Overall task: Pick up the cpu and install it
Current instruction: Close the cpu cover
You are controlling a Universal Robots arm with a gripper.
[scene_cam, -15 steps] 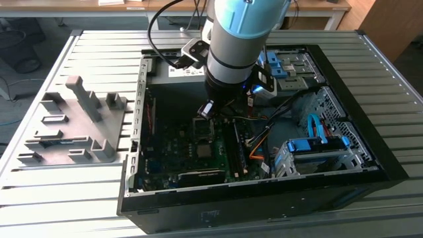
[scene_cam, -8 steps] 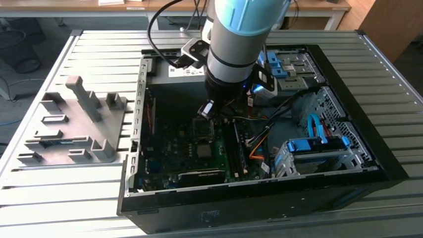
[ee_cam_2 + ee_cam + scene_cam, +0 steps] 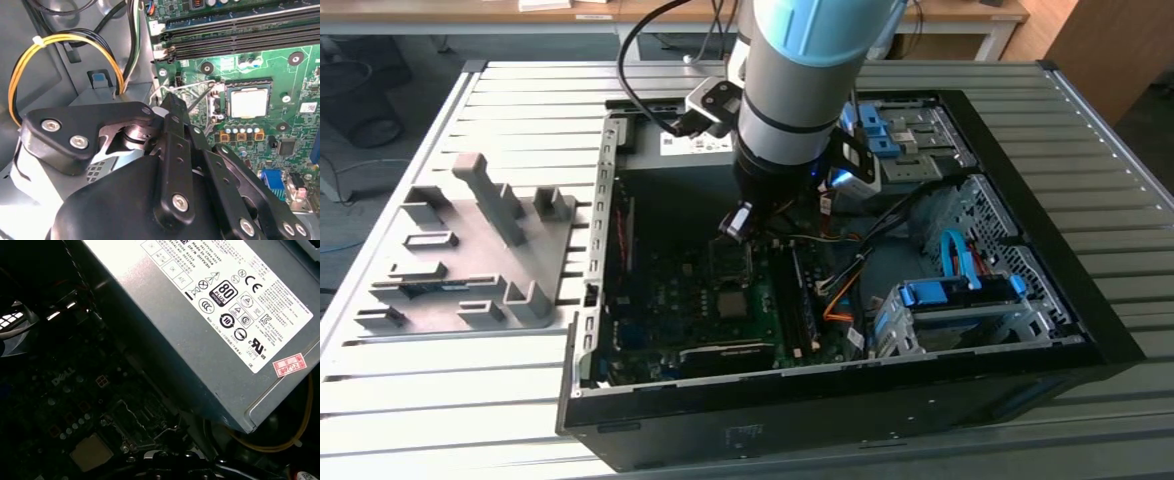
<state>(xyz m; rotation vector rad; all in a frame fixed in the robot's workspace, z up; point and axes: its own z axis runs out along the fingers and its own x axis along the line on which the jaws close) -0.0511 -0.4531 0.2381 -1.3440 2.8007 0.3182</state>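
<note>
Between claw (image 3: 168, 102) and cpu (image 3: 248, 102) stands a thin metal lever (image 3: 200, 101).

Exterior view: high, angled down over the open computer case (image 3: 1014, 330) on a slatted table (image 3: 520, 90). Both wrist views: close above the motherboard (image 3: 285, 135) (shared region: the cpu (image 3: 249, 102) (image 3: 91, 453)).

A desk (image 3: 440, 400) of pale grey metal slats takes up most of the exterior view. Beyond the desk's far edge stands a table (image 3: 440, 15) with a light wooden top and white legs (image 3: 995, 40). Off the desk's far corner, on the exterior view's right, is a brown wooden panel (image 3: 1107, 50). Past the desk's edge on the exterior view's left lies a blue-grey floor (image 3: 354, 225), and a dark rounded object (image 3: 360, 100) stands on it. Bright, even light falls across the desk's slats.
</note>
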